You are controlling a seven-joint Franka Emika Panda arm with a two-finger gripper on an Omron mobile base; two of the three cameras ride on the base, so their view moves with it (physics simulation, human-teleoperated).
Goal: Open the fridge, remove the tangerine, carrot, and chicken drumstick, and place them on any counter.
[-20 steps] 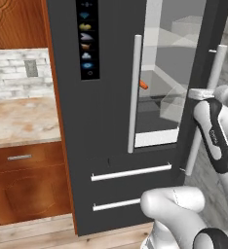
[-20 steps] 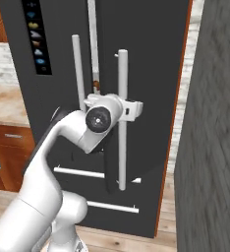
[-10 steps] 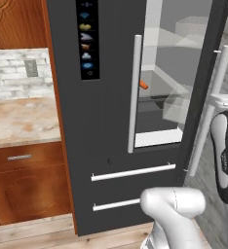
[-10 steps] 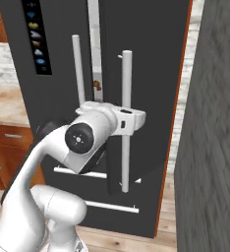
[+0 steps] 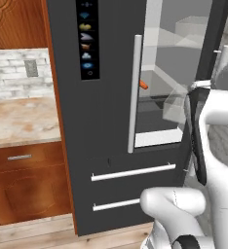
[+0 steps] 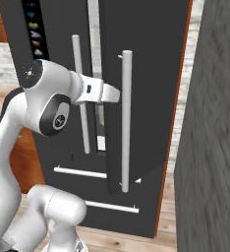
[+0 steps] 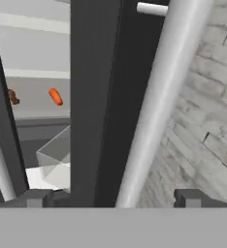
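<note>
The dark fridge [image 5: 101, 121] has its right door [image 6: 114, 142] swung out, its front face showing broadly in the right base view. My gripper [image 7: 114, 196] is open, its fingertips [image 7: 38, 196] wide apart either side of the door's edge and its pale bar handle [image 7: 156, 111]; it grips nothing. On a shelf inside lie the orange carrot [image 7: 56, 96] and, to its left, the dark brown chicken drumstick [image 7: 12, 97]. The carrot [image 5: 142, 84] also peeks past the left door's handle [image 5: 134, 92]. The tangerine is hidden. The marbled counter [image 5: 18, 121] lies left of the fridge.
Two lower drawers with bar handles [image 5: 133, 171] sit under the fridge doors. A clear bin [image 7: 57, 157] stands on the lower shelf. A grey stone wall [image 6: 210, 123] rises close on the right. Wooden cabinets [image 5: 23, 180] sit under the counter.
The gripper has opened and let go of the door handle. The right door has swung further out, and the arm's elbow has lifted.
</note>
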